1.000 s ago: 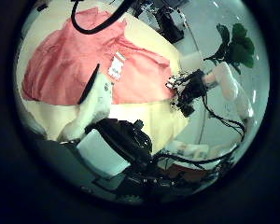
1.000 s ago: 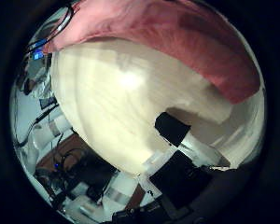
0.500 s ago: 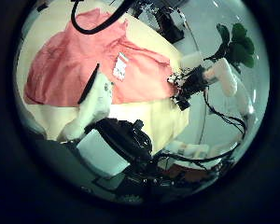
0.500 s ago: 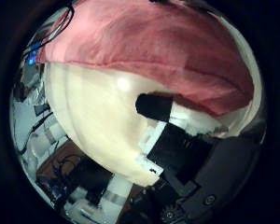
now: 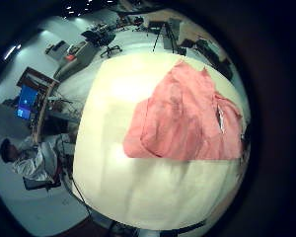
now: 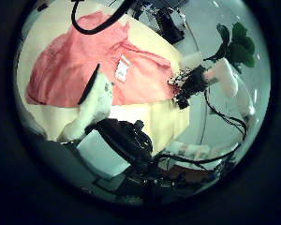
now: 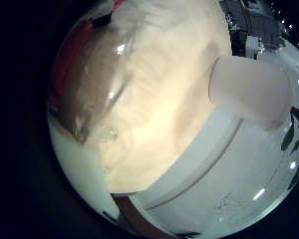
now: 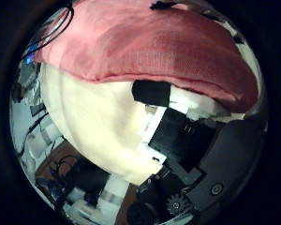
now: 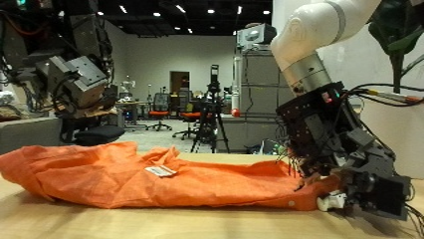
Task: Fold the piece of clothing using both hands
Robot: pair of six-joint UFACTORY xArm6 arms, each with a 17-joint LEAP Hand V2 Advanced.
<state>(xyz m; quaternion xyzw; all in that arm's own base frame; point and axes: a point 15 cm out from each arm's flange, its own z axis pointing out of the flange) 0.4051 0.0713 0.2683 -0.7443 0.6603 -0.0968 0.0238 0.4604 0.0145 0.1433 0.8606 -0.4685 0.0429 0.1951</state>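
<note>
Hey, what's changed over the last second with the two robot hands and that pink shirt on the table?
The right hand has come down closer to the salmon-pink cloth garment: its palm view, mostly bare table a second ago, now fills with cloth, and its fingers reach the garment's edge. No grasp is visible yet. The left hand stays raised above the beige table, and the garment lies spread out as before.

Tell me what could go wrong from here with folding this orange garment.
The right hand is low at one end of the garment, fingertips at the hem; it might pinch only the top layer or scrape the table. The left hand hangs well above the other end, so a one-sided lift could drag the bunched cloth across the table instead of folding it. The white tag lies loose on top and could snag a finger.
</note>
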